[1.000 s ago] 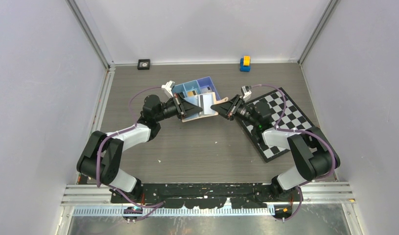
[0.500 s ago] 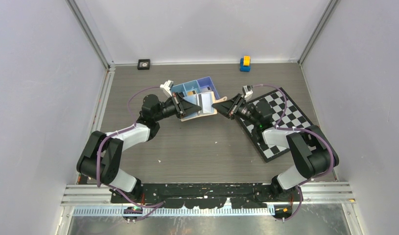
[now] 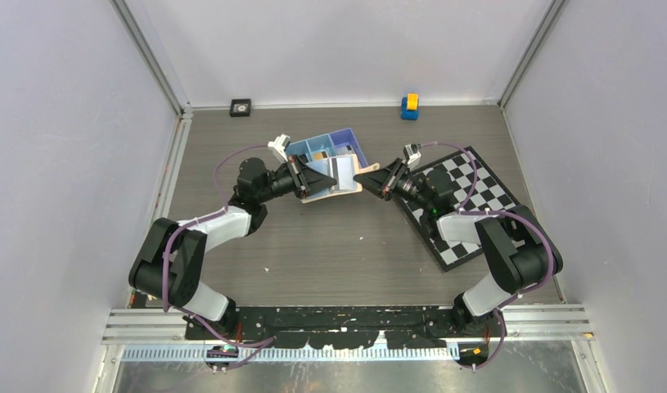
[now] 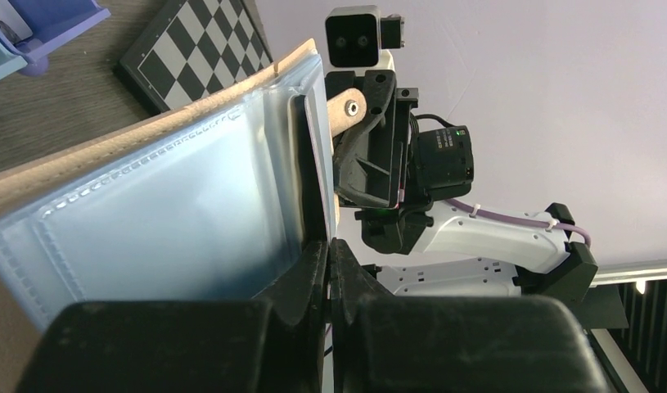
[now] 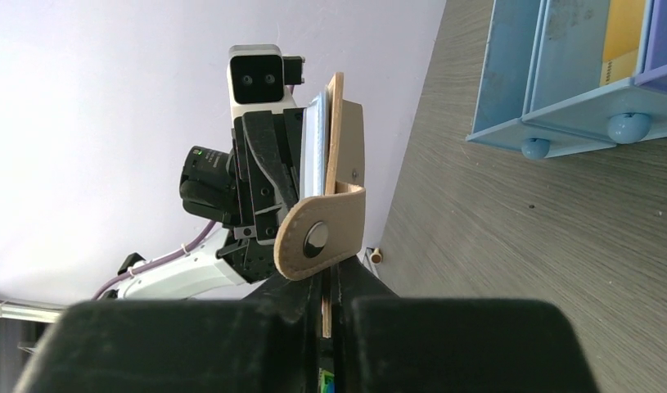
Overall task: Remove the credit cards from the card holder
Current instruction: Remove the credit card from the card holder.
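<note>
Pinching from both sides: left gripper [image 3: 312, 181] [image 4: 330, 246], fingers pressed tight on the clear sleeves of the open card holder [image 3: 338, 175] [image 4: 150, 205] [image 5: 347, 147], and right gripper [image 3: 363, 178] [image 5: 330, 286], fingers nipped shut on its tan edge just beside the snap tab [image 5: 317, 239]. Holder hangs btwn the two, up on edge, off the table [image 3: 338, 246], just near of the blue tray [image 3: 352, 136] [image 5: 510, 82]. Orange-tan card [image 5: 624, 37] lies in one tray compartment. Chessboard [image 3: 477, 184] at right, under right arm. Yellow-and-blue block [image 3: 409, 106] at far edge; small black square [image 3: 241, 107] far left.
</note>
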`<move>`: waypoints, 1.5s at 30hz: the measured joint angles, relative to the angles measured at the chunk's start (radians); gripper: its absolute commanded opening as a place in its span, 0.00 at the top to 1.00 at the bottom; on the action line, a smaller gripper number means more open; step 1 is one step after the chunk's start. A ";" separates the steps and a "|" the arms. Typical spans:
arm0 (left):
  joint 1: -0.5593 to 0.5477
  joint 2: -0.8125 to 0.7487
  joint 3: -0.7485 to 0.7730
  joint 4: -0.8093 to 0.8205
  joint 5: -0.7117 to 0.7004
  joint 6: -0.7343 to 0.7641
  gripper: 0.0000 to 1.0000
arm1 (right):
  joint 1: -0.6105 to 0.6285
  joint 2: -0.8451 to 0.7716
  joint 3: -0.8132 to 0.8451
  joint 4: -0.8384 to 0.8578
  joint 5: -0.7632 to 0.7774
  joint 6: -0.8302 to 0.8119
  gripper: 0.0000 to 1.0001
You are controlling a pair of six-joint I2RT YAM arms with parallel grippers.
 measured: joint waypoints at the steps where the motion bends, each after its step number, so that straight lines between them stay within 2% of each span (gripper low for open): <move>1: 0.000 0.000 0.000 0.001 0.000 0.000 0.91 | 0.000 0.000 0.000 -0.001 0.000 0.000 0.99; 5: 0.000 0.000 0.000 0.011 0.001 -0.004 0.82 | 0.000 0.000 0.000 -0.012 0.000 -0.004 1.00; 17: 0.005 0.000 -0.014 0.041 0.003 -0.023 0.91 | 0.000 0.000 0.000 -0.033 0.001 -0.008 0.99; 29: 0.017 0.000 -0.025 0.047 0.002 -0.025 0.91 | -0.002 -0.005 0.000 -0.037 0.006 -0.008 0.99; 45: 0.020 -0.009 -0.025 -0.034 -0.013 0.008 0.95 | -0.005 -0.009 0.000 -0.039 0.006 -0.008 1.00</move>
